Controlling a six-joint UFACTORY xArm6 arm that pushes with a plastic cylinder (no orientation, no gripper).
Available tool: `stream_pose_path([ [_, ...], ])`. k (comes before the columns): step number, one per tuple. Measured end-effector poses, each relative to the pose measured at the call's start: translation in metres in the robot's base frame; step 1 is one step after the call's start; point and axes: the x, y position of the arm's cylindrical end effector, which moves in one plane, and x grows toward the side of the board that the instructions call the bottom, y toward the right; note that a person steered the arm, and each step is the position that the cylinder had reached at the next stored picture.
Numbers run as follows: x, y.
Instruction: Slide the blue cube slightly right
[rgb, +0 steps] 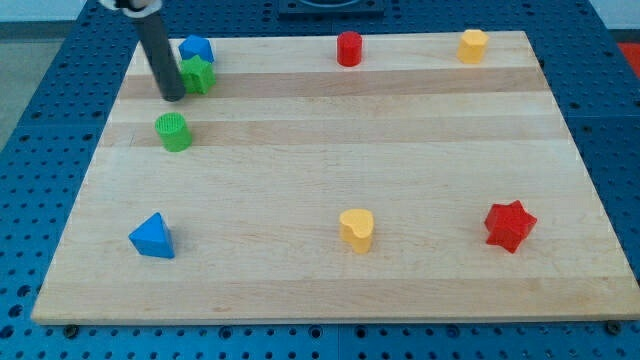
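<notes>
Sitting on a wooden board (330, 190) are eight small coloured blocks. My tip (172, 97) rests near the top left corner, just left of a green star (198, 75), touching or nearly so. The blue cube (196, 48) sits right behind the star, by the top edge. A green cylinder (174, 132) lies just below my tip. The rod has no jaws to open or close. Elsewhere: red cylinder (348, 48), yellow block (472, 45), blue triangle (152, 237), yellow heart (356, 229), red star (509, 225).
</notes>
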Motion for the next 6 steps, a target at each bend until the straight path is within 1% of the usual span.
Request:
stream_pose_path([
  [1,0.0,-0.037],
  [2,-0.026,-0.054],
  [3,-0.064,-0.054],
  [4,-0.091,-0.045],
  [6,-0.096,0.02],
])
